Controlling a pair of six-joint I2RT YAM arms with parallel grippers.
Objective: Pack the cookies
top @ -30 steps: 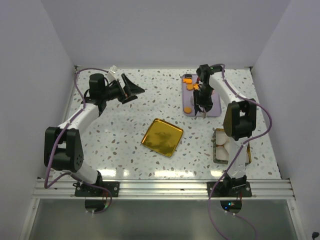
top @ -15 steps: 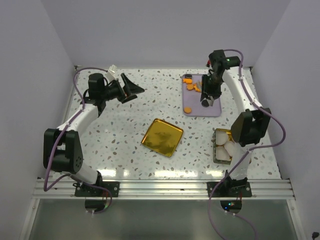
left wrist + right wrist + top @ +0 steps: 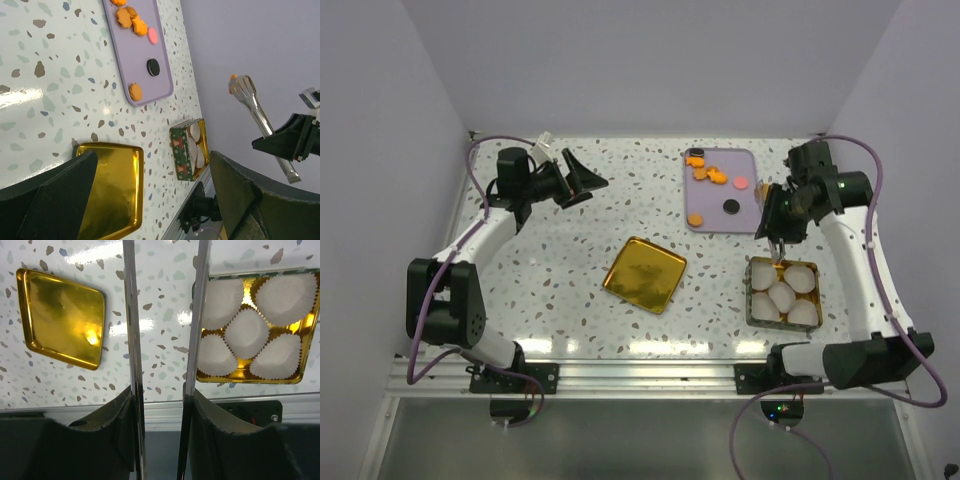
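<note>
Since a second ago, the right gripper [image 3: 775, 215] has swung off the flat lilac rectangular tray [image 3: 720, 226] to a position past that tray's right edge. The left gripper [image 3: 588, 185] has stayed where it was.

Just nearward of the right gripper stands the square gold-lined tin [image 3: 751, 292] with a green patterned side. It holds five white pleated paper cups [image 3: 782, 295].

Nearward and well to the left of the right gripper, the square gold tin lid [image 3: 644, 274] lies flat on the speckled white table [image 3: 550, 280], apart from the tin.

The right gripper's fingers are pressed onto the handle end of long metal tongs [image 3: 131, 315]. The two blades run forward side by side, with a gap between them. From the left wrist view, one small orange cookie [image 3: 233, 77] sits at the tong tips, raised above the table.

The remaining cookies [image 3: 706, 173] lie on the lilac tray, left of the right gripper:
- a black disc [image 3: 729, 206] nearest the gripper;
- a pink disc [image 3: 741, 183] just beyond it;
- a lone orange disc [image 3: 695, 219] at the tray's near left corner;
- an orange cluster, with a second black disc beside it, at the far left.

Well apart at the far left, the left gripper hangs above the table with its jaws spread wide, gripping nothing.
</note>
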